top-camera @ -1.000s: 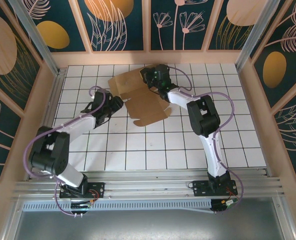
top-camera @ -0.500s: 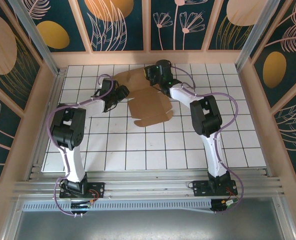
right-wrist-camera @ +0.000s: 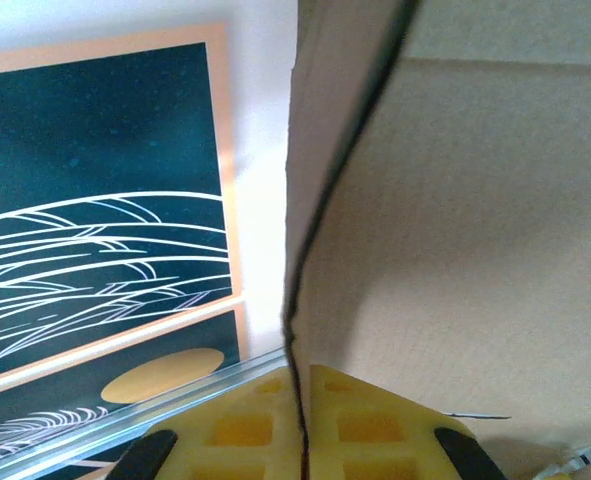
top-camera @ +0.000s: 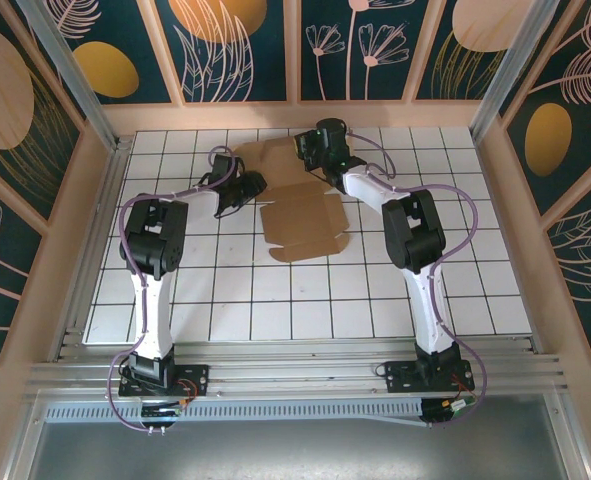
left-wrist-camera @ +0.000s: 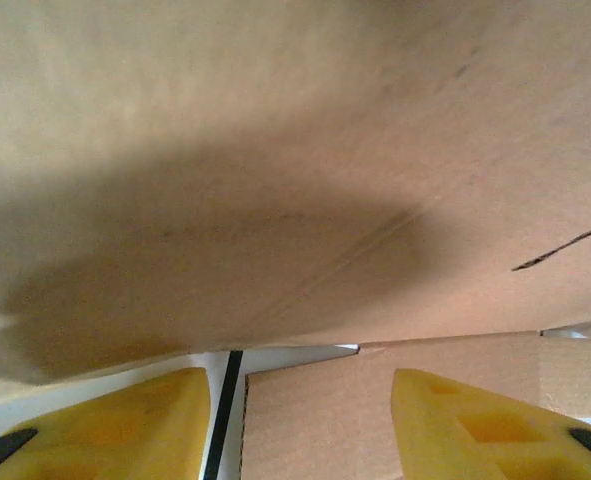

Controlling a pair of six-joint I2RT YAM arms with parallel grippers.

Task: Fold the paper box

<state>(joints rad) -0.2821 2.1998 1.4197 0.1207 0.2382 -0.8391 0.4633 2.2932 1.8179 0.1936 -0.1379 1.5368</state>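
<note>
The paper box (top-camera: 300,222) is a brown die-cut cardboard sheet lying at the back middle of the table, with its rear panel (top-camera: 267,160) lifted. My right gripper (top-camera: 308,152) is at the sheet's rear edge. In the right wrist view its yellow fingers (right-wrist-camera: 395,430) are pressed together on a thin cardboard edge (right-wrist-camera: 310,230). My left gripper (top-camera: 252,186) is at the sheet's left side. Its yellow fingers (left-wrist-camera: 105,425) stand apart, a flat flap (left-wrist-camera: 315,420) lies below the gap, and the raised panel (left-wrist-camera: 295,150) looms above.
The white gridded table (top-camera: 305,300) is boxed in by patterned walls (top-camera: 245,50) at the back and on both sides. A metal rail (top-camera: 295,375) runs along the near edge by the arm bases. Open grid squares lie in front of the sheet.
My left arm has folded up and its gripper moved back and right to the sheet's left edge, with its jaws a little narrower. The sheet shifted slightly right with the right gripper.
</note>
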